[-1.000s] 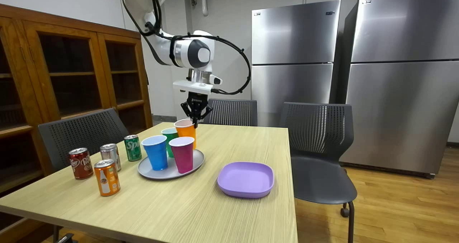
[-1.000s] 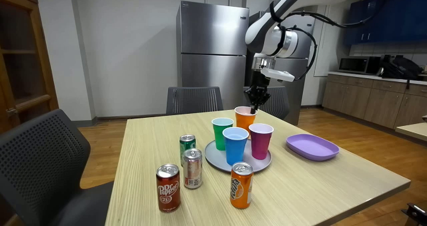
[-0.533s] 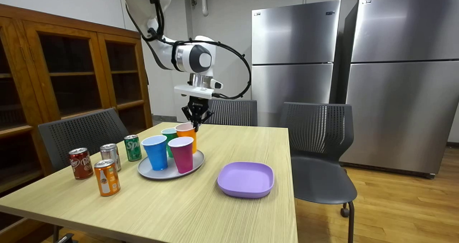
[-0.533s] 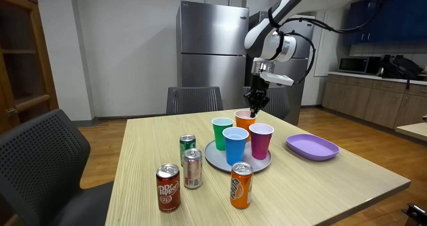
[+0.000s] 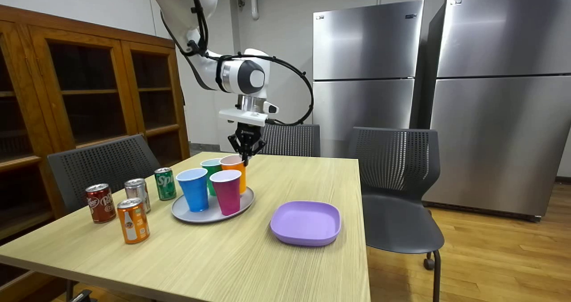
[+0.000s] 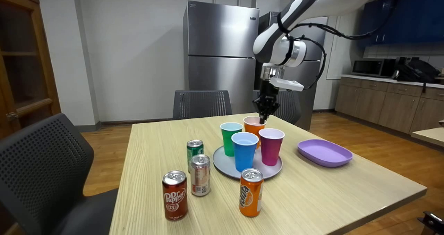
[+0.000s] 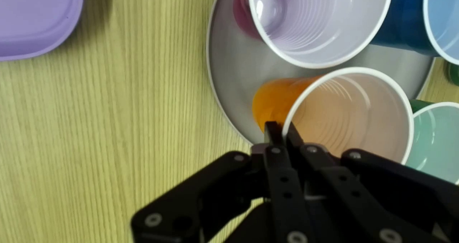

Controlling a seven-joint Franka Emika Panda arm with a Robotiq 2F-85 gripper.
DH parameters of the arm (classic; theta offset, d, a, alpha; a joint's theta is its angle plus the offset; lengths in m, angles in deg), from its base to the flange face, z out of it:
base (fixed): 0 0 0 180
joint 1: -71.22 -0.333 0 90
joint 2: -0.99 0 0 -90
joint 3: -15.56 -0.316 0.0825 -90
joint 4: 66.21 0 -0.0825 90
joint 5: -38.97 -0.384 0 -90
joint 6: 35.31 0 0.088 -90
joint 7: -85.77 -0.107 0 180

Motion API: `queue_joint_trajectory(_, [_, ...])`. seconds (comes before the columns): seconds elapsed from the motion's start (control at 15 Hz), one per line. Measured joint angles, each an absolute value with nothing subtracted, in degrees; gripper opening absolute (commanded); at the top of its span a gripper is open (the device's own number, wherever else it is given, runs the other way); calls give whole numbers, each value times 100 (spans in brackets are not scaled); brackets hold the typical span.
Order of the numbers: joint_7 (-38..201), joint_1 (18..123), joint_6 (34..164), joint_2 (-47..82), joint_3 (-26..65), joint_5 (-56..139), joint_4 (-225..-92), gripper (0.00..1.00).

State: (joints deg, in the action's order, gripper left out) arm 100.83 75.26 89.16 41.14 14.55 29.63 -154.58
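As my wrist view shows, the purple tray (image 7: 36,17) lies well left of the gripper (image 7: 284,130), the grey plate (image 7: 233,67) just ahead, the magenta cup (image 7: 317,22) beyond. I have the jaws pinched together on the rim of the orange cup (image 7: 346,110), its base over the plate, contact unclear. Right of my hand stand the blue cup (image 7: 407,24) and, nearer, the green cup (image 7: 435,139).

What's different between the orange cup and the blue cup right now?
The orange cup has its rim pinched between the fingers; the blue cup stands ungripped on the plate. Inside, the orange cup looks pale peach, the blue cup pale blue. Both have open tops and white rims.
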Motion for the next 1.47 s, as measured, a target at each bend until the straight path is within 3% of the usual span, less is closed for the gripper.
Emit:
queue_joint_trajectory(1.0, [10083, 7575, 8767, 4371, 1455, 2963, -15218, 1])
queue_joint_trajectory(1.13, [10083, 7578, 8760, 4390, 1455, 2964, -15197, 31])
queue_joint_trajectory(1.47, [10083, 7578, 8746, 4427, 1454, 2965, -15149, 66])
